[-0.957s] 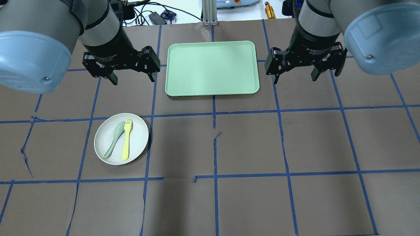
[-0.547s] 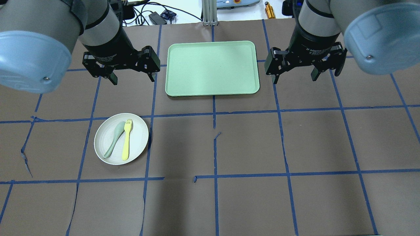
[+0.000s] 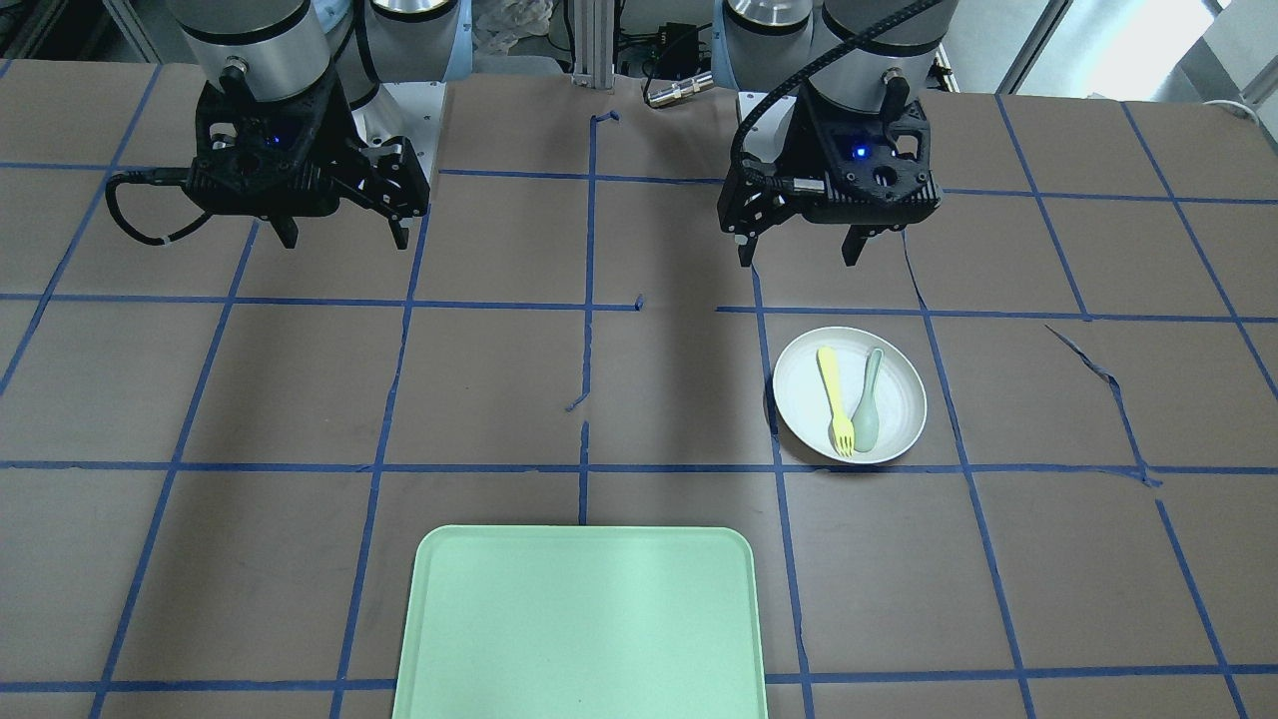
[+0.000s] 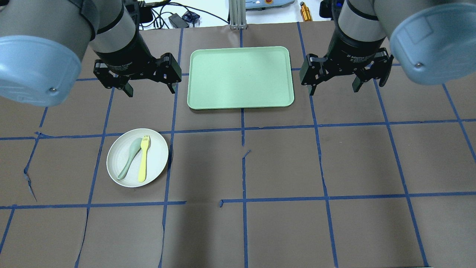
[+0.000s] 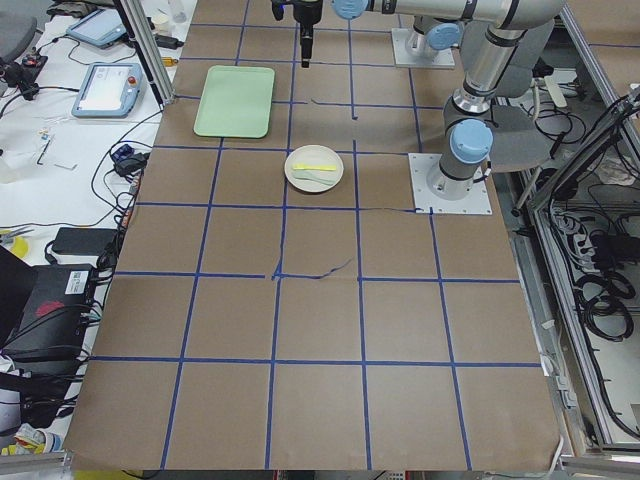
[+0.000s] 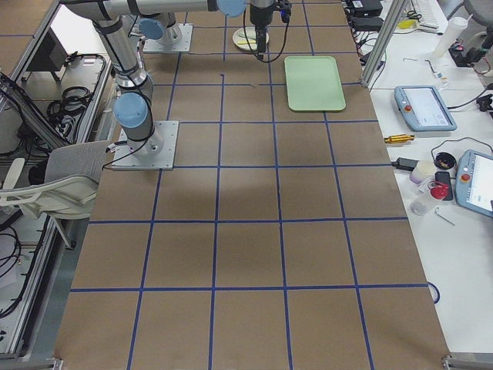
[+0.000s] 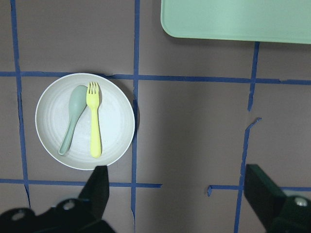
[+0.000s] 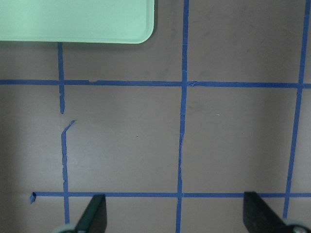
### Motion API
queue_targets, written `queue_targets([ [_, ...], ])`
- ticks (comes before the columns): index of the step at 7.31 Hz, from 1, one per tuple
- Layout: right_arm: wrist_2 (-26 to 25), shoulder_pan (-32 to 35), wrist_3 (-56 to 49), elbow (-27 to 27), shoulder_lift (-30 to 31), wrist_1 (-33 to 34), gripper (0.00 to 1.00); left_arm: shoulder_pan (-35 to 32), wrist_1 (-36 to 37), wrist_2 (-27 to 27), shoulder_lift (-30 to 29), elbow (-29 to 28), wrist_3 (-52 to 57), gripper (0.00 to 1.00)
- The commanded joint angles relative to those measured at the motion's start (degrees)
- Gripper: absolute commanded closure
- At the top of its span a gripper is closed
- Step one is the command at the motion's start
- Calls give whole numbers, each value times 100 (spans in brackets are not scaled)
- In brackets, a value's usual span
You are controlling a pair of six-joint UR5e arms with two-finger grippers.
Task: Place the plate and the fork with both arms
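While the fork [image 4: 143,159] lies beside a grey-green spoon [image 4: 129,159] on the plate [image 4: 158,156], the left gripper [image 4: 150,90] and right gripper [image 4: 334,90] hang spread apart, empty, flanking the mint-green tray [image 4: 240,77].

Bright, even overhead light, crisp focus, soft broad shadow down the middle of the table [image 4: 282,160].
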State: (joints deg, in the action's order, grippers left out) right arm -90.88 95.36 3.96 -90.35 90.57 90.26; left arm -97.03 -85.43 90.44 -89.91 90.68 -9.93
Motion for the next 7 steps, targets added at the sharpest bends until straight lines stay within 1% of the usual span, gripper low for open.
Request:
queue_targets([
  [1, 0, 0, 0, 0, 5, 0, 0, 0, 0, 0, 0, 2, 0, 0],
  [4, -8, 0, 0, 0, 5, 0, 0, 0, 17, 0, -17, 54, 61, 0],
  [5, -9, 0, 0, 0, 5, 0, 0, 122, 52, -9, -44, 72, 183, 0],
  [6, -17, 0, 0, -9, 5, 9, 0, 619, 70, -35, -140, 168, 481, 0],
  [7, -9, 0, 8, 0, 5, 0, 0, 1250, 227, -61, -115, 491, 945, 0],
])
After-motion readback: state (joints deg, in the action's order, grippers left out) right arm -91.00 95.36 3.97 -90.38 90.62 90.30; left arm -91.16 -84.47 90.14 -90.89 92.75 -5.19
